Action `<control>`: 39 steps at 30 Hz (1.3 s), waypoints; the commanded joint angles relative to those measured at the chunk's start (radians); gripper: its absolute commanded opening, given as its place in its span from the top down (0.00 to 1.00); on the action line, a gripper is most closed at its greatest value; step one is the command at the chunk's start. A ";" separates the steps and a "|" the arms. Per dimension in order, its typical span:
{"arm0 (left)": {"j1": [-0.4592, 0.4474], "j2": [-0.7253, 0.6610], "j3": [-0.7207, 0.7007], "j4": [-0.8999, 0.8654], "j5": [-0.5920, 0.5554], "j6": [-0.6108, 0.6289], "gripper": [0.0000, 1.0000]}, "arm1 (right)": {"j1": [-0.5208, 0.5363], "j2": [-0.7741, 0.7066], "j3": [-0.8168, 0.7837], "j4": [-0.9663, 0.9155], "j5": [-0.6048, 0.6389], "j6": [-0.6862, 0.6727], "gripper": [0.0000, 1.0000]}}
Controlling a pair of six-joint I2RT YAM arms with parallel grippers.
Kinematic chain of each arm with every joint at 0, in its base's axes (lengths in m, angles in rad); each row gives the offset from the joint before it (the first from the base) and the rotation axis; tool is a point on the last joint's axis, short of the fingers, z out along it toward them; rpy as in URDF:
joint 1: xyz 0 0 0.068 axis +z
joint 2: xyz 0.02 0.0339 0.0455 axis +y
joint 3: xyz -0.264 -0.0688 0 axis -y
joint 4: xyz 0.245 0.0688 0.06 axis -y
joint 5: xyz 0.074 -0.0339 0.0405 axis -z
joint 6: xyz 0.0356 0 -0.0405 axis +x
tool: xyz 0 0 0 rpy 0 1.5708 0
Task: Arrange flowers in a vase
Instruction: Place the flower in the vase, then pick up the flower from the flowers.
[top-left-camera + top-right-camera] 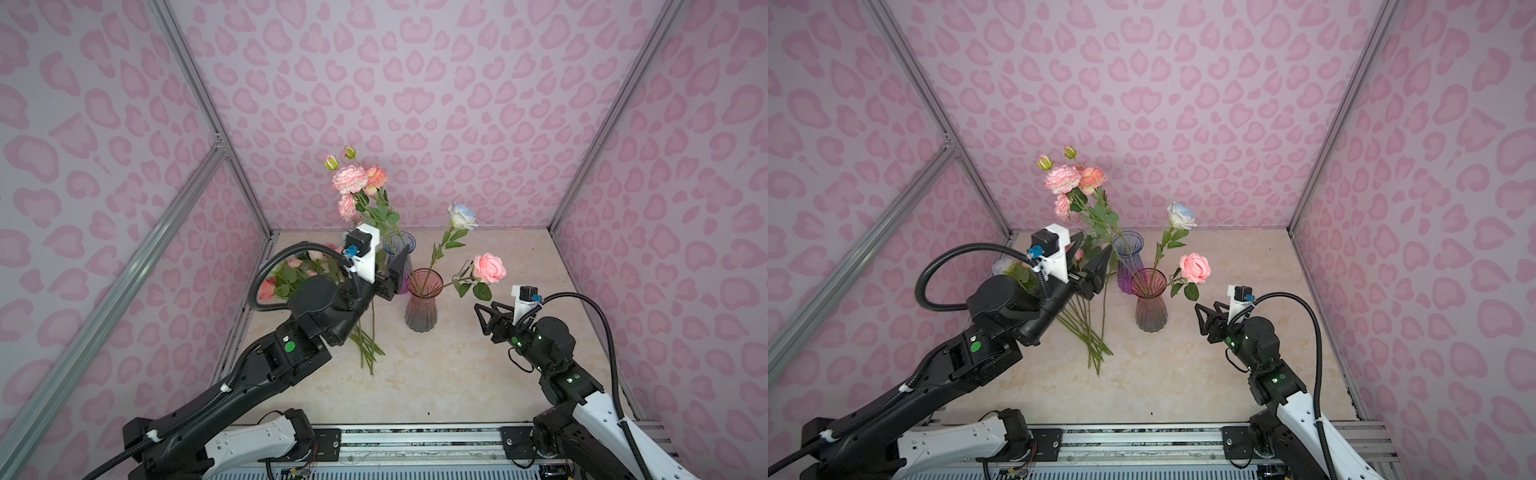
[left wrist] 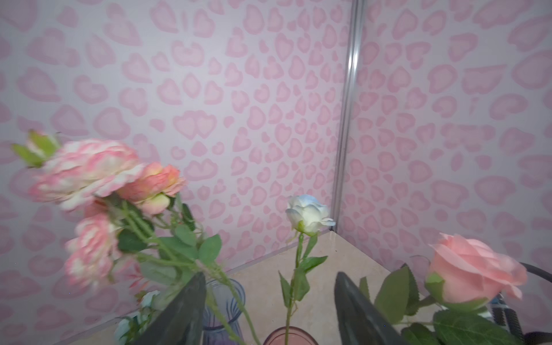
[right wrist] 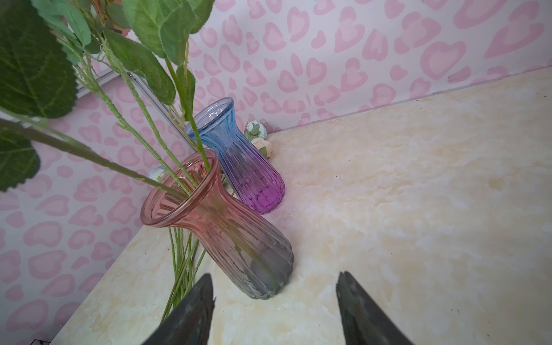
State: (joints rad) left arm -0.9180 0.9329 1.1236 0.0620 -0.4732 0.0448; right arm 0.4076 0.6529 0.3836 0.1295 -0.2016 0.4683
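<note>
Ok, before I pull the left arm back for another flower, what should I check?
1. Left tool open: ok, jaws apart.
2. Peony spray stems in pink-grey vase: ok, they run into the mouth.
3. Spray at rest: cannot tell, blurred in the left wrist view.
4. Pink-grey vase upright, holding white-blue rose, pink rose and peony spray: ok.
5. Right tool open and empty: ok.
6. Spare flowers reachable: cannot tell, partly hidden behind the left arm.

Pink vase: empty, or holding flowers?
Holding flowers. The pink vase stands upright, and stems go down into its mouth: the white rose, the pink rose and the peony spray.
</note>
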 commanded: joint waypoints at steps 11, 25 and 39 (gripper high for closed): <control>0.654 -0.077 -0.470 -0.204 0.291 -0.701 0.63 | 0.005 0.054 -0.029 0.046 -0.019 0.036 0.43; 0.706 0.898 0.134 -0.336 0.484 -0.547 0.65 | 0.005 0.021 -0.043 0.015 0.029 0.016 0.39; 0.702 1.138 0.349 -0.468 0.460 -0.445 0.66 | 0.002 0.089 -0.037 0.061 0.026 -0.002 0.38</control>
State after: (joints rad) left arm -0.2153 2.0579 1.4605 -0.3710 0.0025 -0.4309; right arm 0.4103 0.7387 0.3489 0.1608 -0.1829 0.4812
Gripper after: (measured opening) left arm 0.341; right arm 0.622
